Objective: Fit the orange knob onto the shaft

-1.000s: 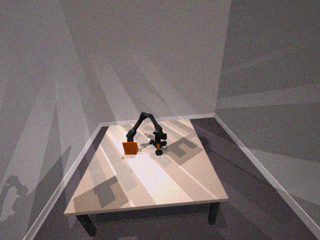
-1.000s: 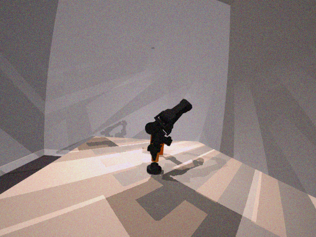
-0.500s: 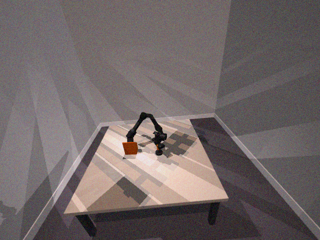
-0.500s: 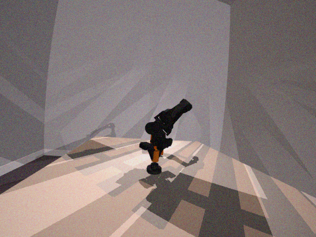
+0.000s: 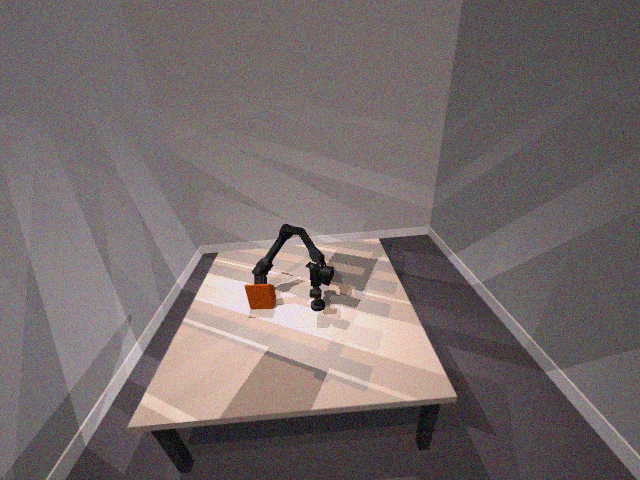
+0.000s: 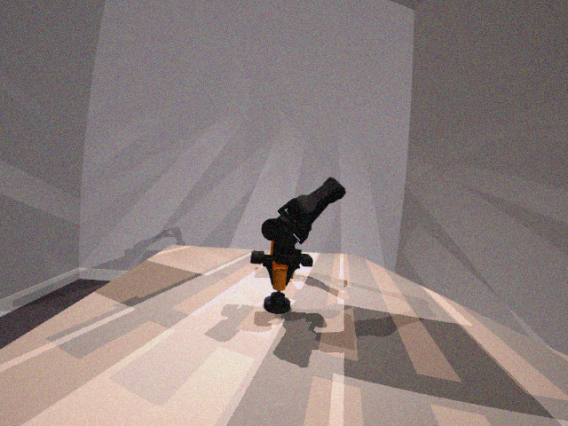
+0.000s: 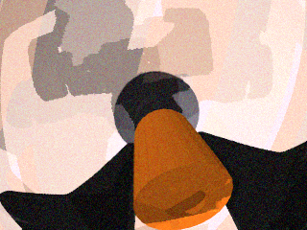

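Note:
The orange knob (image 6: pixel 279 279) (image 7: pixel 168 153) is upright between the fingers of my gripper (image 5: pixel 315 292) (image 6: pixel 280 280) (image 7: pixel 165 144), which is shut on it. The round dark pedestal (image 5: pixel 317 305) (image 6: pixel 277 304) (image 7: pixel 126 103) stands on the table directly below. In the exterior view the knob's lower end is at the top of the dark shaft, with a short dark stretch showing between knob and pedestal disc. The knob is not down on the disc. In the wrist view the knob covers the shaft. The shaft's flat side and the knob's hole are hidden.
An orange block (image 5: pixel 260 297) stands near the arm's base, left of the pedestal in the top view. The pale table (image 5: pixel 201 372) (image 6: pixel 160 366) carries many patches of shadow and light. Its front edge lies far from the pedestal in the top view.

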